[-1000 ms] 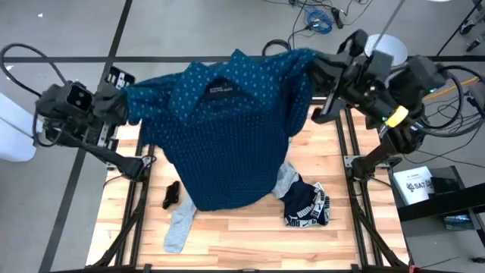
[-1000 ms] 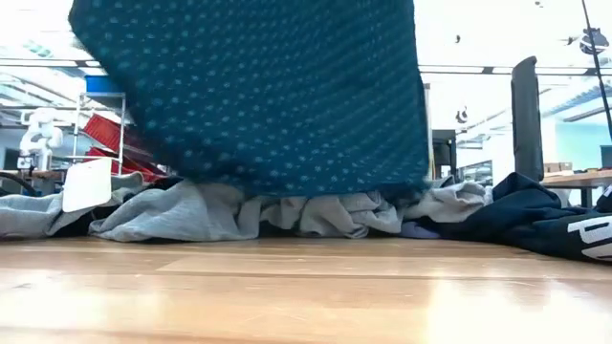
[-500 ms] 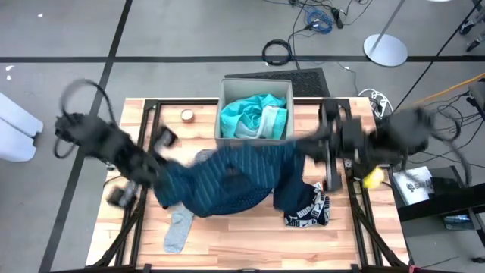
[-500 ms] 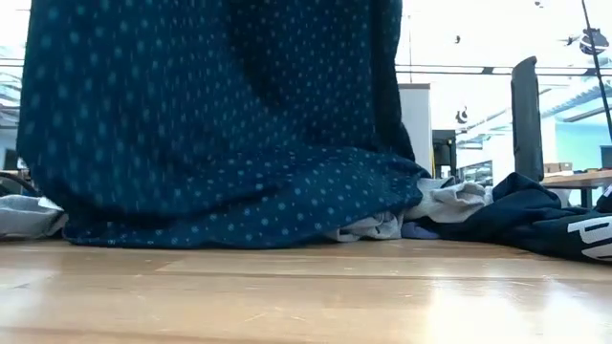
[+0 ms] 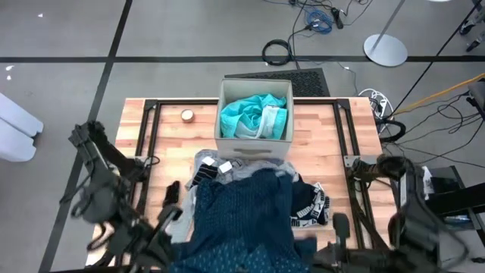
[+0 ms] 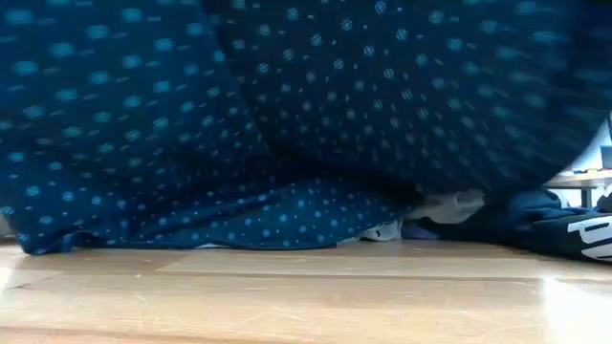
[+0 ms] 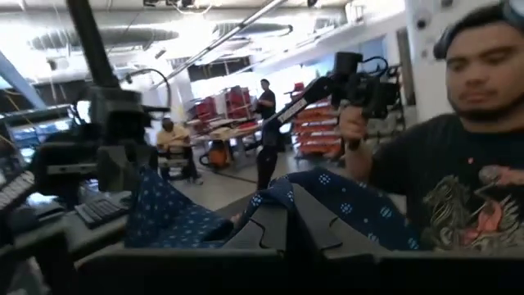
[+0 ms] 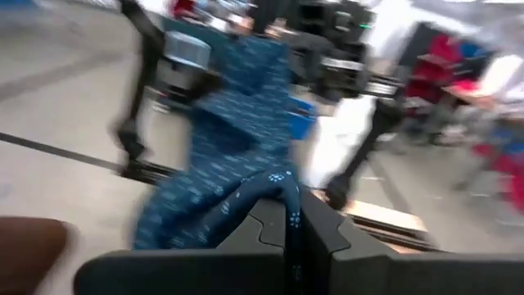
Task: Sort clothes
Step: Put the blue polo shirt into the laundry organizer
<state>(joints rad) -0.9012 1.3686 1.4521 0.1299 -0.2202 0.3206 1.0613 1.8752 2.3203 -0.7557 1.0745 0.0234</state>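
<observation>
Two arms, both high above the table's near edge. Left gripper point(image 7: 282, 225): fingers pressed together, pinching an edge of the navy shirt point(image 5: 246, 216). Right gripper point(image 8: 295, 225): same, closed on another edge of that shirt. In the high view both grippers blur at the near edge, left one by the near-left corner, right one by the near-right.

One navy dotted shirt, stretched between the two grippers. Its long axis runs near to far down the table's point(image 5: 167, 148) middle; the near end spreads wide at the front edge, the far end narrows toward the box point(image 5: 254, 121). In the low view it fills nearly the whole picture and drapes onto the wood.

One black-and-white garment point(image 5: 312, 206), just right of the shirt, partly under it. One small black sock point(image 5: 171, 193), left of the shirt, lying on bare wood. Grey cloth point(image 5: 208, 163), bunched between shirt and box; number of pieces cannot be told.

One beige box, far centre, holding one turquoise garment point(image 5: 246, 114). One small round object point(image 5: 187, 115), far left of the box.

Several people show beyond the table in the left wrist view.
</observation>
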